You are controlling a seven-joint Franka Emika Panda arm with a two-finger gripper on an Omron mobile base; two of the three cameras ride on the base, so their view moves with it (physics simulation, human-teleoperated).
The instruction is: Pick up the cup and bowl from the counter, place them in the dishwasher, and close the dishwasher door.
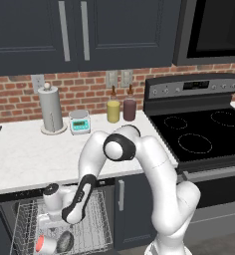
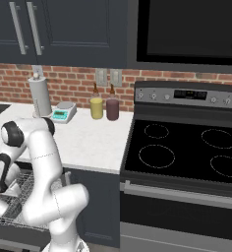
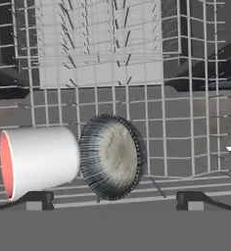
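Observation:
The light-grey cup (image 1: pixel 44 244) with its red-pink inside lies on its side in the dishwasher's silver wire rack (image 1: pixel 97 224). The dark speckled bowl (image 1: pixel 64 241) stands on edge right against it. In the hand view the cup (image 3: pixel 36 162) is on the left, its mouth facing left, and the bowl (image 3: pixel 112 157) touches its base. My gripper (image 1: pixel 49 219) hangs just above them, open, with its fingertips (image 3: pixel 39 198) spread wide and nothing held. The rack is pulled out under the white counter (image 1: pixel 30 154). The dishwasher door is hidden below the rack.
On the counter stand a paper towel holder (image 1: pixel 51 109), a small scale (image 1: pixel 80 122), a yellow bottle (image 1: pixel 113 109) and a maroon bottle (image 1: pixel 130 108). The black stovetop (image 1: pixel 204 134) is to the right. A narrow dark cabinet door (image 1: pixel 134 209) sits beside the rack.

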